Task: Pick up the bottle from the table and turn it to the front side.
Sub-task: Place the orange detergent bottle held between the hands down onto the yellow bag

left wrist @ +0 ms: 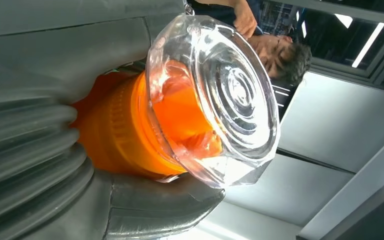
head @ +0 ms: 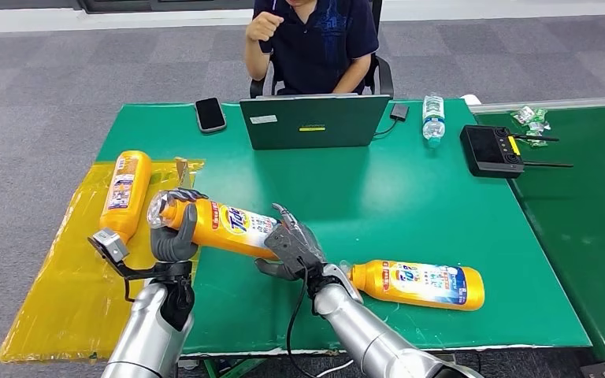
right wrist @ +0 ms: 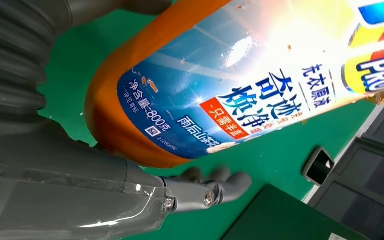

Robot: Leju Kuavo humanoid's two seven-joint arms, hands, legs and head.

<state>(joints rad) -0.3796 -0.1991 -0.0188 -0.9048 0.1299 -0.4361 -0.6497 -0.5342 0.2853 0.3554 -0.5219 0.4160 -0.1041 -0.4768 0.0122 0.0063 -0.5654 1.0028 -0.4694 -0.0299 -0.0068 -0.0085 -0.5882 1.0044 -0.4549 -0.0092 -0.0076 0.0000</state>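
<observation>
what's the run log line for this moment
left hand: grips bottle cap end | right hand: open beside base end | bottle: lifted, label up

Before me stands a green counter (head: 410, 220) on grey carpet floor (head: 39, 87), with a second green counter (head: 591, 228) just beside it on my right. A person sits behind a dark laptop (head: 313, 120) in a black chair (head: 380, 75). My left wrist view catches long ceiling lights (left wrist: 367, 37)

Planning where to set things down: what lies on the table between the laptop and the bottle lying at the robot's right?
Bare green table between laptop and lying bottle, in head view.
</observation>
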